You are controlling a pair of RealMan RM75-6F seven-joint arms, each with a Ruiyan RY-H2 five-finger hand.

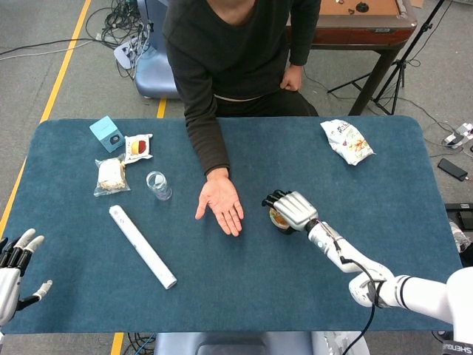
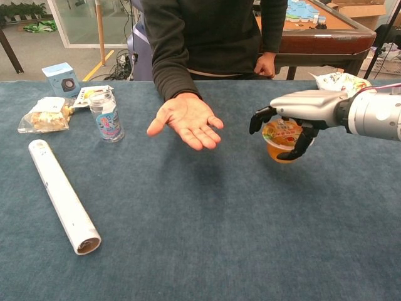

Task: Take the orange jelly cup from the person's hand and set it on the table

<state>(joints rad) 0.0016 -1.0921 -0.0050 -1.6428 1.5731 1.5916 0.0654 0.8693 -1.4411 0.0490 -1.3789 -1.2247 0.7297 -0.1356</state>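
Observation:
My right hand (image 1: 291, 210) (image 2: 289, 120) is letting go of the orange jelly cup (image 2: 281, 140) (image 1: 279, 219), its dark fingers opening away from the rim. The cup is low over the blue table (image 1: 355, 222), just at the cloth; whether it touches is unclear. The person's open palm (image 1: 221, 206) (image 2: 186, 120) lies empty, facing up, to the left of the cup. My left hand (image 1: 15, 265) is held still in the air by the table's near left corner with fingers spread and nothing in it; it does not show in the chest view.
A white tube (image 1: 142, 247) (image 2: 61, 195) lies on the left. A small clear bottle (image 1: 158, 185) (image 2: 106, 116), two wrapped snacks (image 1: 111, 176) and a teal box (image 1: 108, 134) sit at the far left. A snack bag (image 1: 346, 140) lies far right.

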